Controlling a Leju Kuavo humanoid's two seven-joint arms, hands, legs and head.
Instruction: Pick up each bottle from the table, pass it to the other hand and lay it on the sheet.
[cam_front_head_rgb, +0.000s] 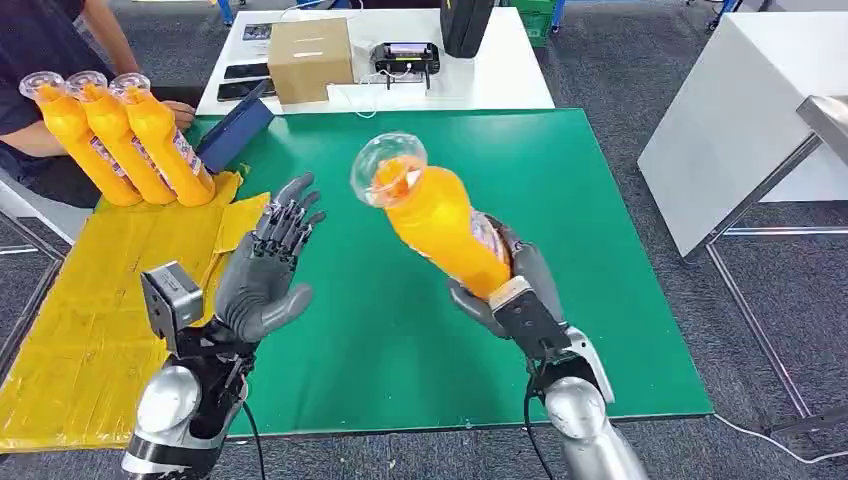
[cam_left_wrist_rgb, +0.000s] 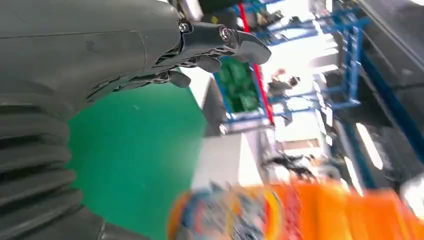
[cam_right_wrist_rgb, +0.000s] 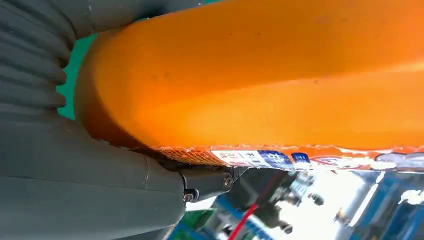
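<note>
Bottle (cam_left_wrist_rgb: 300, 212) blurred beside left hand (cam_left_wrist_rgb: 90, 60)

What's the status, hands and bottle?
Right hand grips bottle, cap end tilted toward left hand. Left hand open, raised, empty. Three bottles stand on sheet. Bottle's cap end between hands.

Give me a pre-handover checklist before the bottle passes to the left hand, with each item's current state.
1. Right hand grips the orange bottle at its lower body: ok.
2. Left hand holds nothing, fingers apart, palm toward the bottle: ok.
3. Bottle's upper body is bare for the left hand to grasp: ok.
4. Bare room on the yellow sheet in front of the three standing bottles: ok.
5. Grip firmness: cannot tell.
</note>
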